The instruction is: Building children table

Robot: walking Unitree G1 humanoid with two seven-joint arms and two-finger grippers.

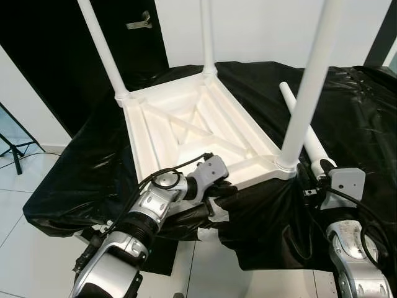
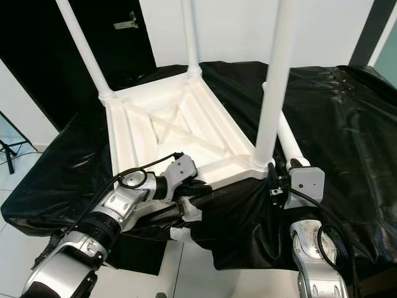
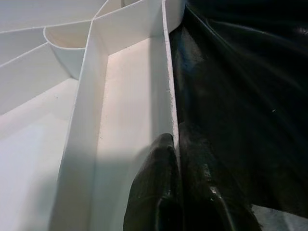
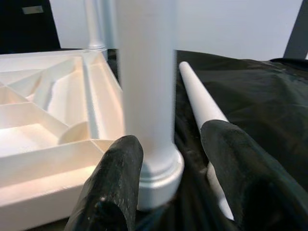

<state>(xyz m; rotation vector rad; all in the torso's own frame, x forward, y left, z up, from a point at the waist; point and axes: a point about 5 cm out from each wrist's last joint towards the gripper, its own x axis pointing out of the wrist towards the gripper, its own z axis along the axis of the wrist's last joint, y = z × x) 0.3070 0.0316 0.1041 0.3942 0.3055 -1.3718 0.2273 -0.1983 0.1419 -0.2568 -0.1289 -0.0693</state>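
Observation:
A white children's table top lies upside down on a black plastic sheet, ribbed underside up. Three white legs stand in its corners: far left, far right and near right. A loose fourth leg lies on the sheet just right of the table. My left gripper is shut on the table's near rim, one finger inside the wall and one outside. Just short of the base of the near-right leg, my right gripper is open.
The sheet drapes over the platform's front edge down towards a white tiled floor. A dark door with a metal handle is at the back left. A black tripod foot stands on the floor at far left.

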